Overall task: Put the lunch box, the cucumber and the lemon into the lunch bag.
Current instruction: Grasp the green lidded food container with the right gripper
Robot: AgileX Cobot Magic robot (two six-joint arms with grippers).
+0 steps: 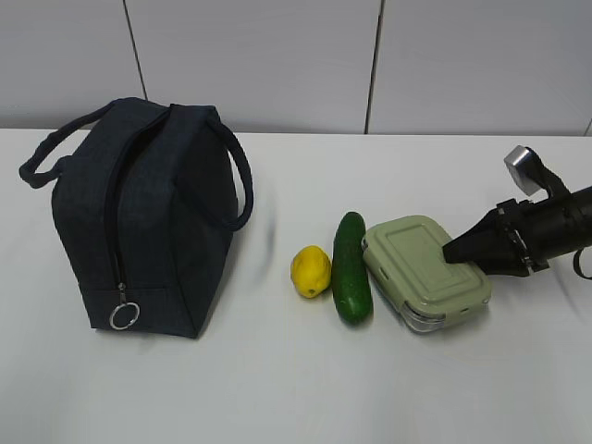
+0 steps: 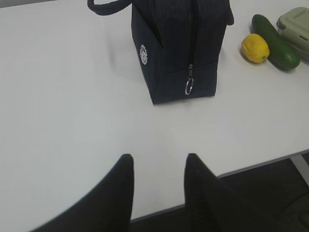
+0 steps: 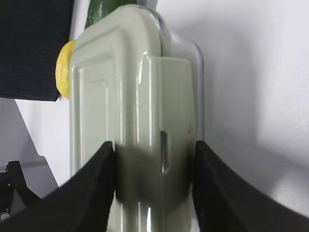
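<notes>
Bag [image 1: 148, 217]: left of exterior frame, upright on table [image 1: 296, 388]; zipper runs from top down the near end, ring pull [image 1: 124, 315] hanging low; white emblem [image 2: 143, 54] on one side in left wrist view.
Lemon [image 1: 311, 271]: centre of exterior frame, just left of cucumber, near or touching it; long axis roughly upright in frame.
Cucumber [image 1: 351, 269]: between lemon and box; long axis running from near edge toward back wall, slightly curved.
Box [image 1: 421, 268]: right of centre, flat, lid up; long axis slanting from upper left to lower right of frame; close beside cucumber.
Right gripper [image 3: 154, 166]: reaching in from right edge, jaws astride the box's right long edge, one finger on the lid, the other low against the side or under it; lifted or not, cannot tell.
Left gripper [image 2: 157, 181]: bottom of left wrist frame, jaws parted, holding nothing, well apart from bag.
</notes>
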